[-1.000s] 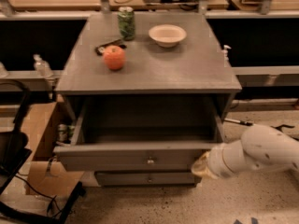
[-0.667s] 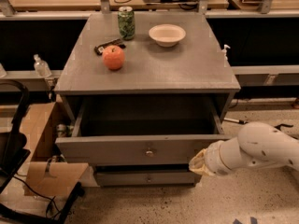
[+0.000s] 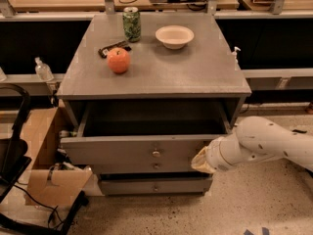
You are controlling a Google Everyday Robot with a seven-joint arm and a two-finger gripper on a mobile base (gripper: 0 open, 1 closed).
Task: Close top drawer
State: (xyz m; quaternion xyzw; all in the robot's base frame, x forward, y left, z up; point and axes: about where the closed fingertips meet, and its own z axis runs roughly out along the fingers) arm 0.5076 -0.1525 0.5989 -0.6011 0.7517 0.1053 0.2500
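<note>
The top drawer (image 3: 127,153) of the grey cabinet (image 3: 195,77) stands pulled out part way. Its deep grey box looks empty inside, and its front carries one small round metal knob (image 3: 156,153) at the centre. My gripper (image 3: 199,160) is at the end of the white arm (image 3: 259,143), which reaches in from the right. It sits against the right end of the drawer front, at about knob height.
On the cabinet top are an orange-red apple (image 3: 119,60), a green can (image 3: 131,24), a white bowl (image 3: 174,36) and a dark snack bar (image 3: 113,49). Two narrower drawer fronts (image 3: 156,185) lie below. Cardboard boxes (image 3: 46,180) and a black frame (image 3: 14,155) stand to the left.
The drawer front has moved back toward the cabinet, so the opening is shorter. My arm and gripper have followed it, staying against its right end.
</note>
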